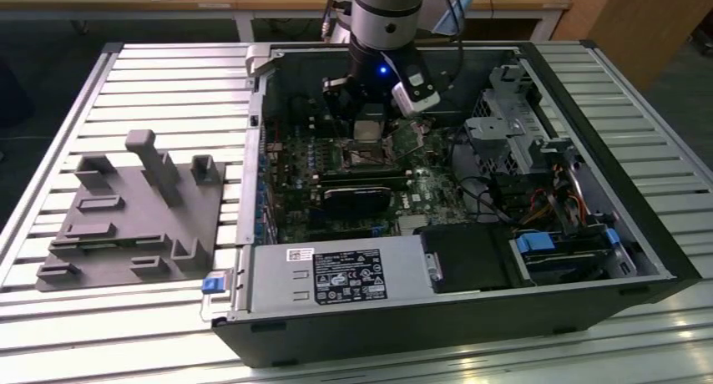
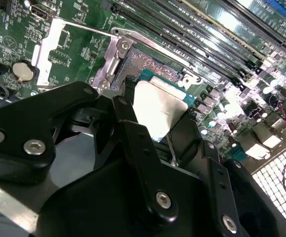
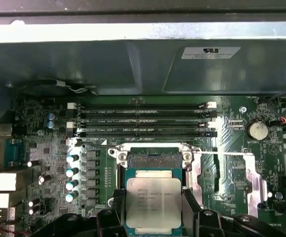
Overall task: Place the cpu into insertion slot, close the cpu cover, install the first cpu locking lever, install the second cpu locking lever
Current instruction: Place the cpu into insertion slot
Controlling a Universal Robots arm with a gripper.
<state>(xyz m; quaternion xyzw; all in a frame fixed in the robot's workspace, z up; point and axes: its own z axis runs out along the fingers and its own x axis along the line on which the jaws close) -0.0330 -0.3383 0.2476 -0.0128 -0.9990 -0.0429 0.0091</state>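
My gripper [image 3: 153, 206] is shut on the cpu [image 3: 153, 199], a pale silvery square chip pinched at its two opposite edges by black fingers [image 3: 117, 210]. The chip hangs over the near part of the insertion slot [image 3: 155, 159], whose dark pin field still shows beyond it inside a silver rim. In the second wrist view the cpu [image 2: 157, 106] sits tilted in the gripper [image 2: 155, 116] just in front of the insertion slot [image 2: 147, 61]. Thin lever rods [image 3: 217, 153] stick out sideways from the socket. In the exterior view the gripper [image 1: 369, 127] hovers above the insertion slot [image 1: 366, 157].
Long black memory slots [image 3: 143, 121] lie just beyond the socket. A black card [image 1: 356, 196], a power supply [image 1: 334, 275], and a drive cage with cables [image 1: 523, 142] crowd the open case. A grey fixture [image 1: 128, 209] lies on the slatted table at the exterior view's left.
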